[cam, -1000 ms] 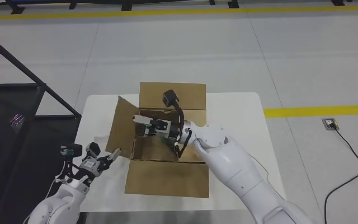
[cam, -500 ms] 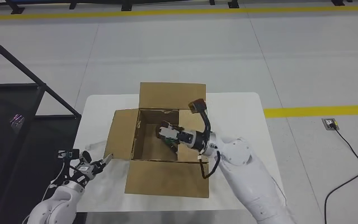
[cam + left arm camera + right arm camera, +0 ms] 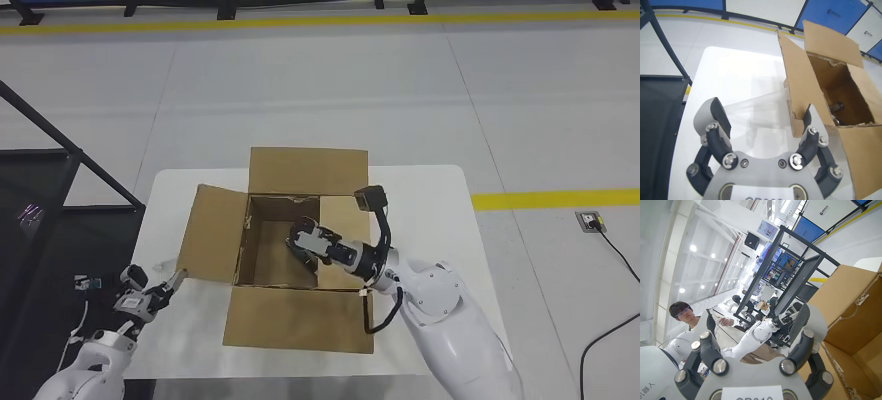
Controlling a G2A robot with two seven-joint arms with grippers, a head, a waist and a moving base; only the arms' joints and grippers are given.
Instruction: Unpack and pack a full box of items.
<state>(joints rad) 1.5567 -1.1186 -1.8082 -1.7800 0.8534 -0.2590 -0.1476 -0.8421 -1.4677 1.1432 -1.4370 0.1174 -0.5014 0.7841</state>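
Hovering at the open top of the cardboard box (image 3: 295, 320), the right gripper (image 3: 303, 238) had its two fingers spread wide with nothing between them. From its own wrist view the pads stood well apart, and the box's brown wall ran just beside one of them. The box itself sat in the middle of the white table (image 3: 420, 195), its flaps opened out.

Over on the box's left side, the left gripper (image 3: 762, 108) hung low above the table, just off the outer edge of the left flap (image 3: 210, 235). Its jaws were parted too, and empty. One fingertip sat close by the flap's torn lower corner, though whether it touched the cardboard could not be told.

Down inside the box, a dark rounded item (image 3: 837, 106) lay low toward the right side of the opening, deep in shadow. What it was could not be made out from there.
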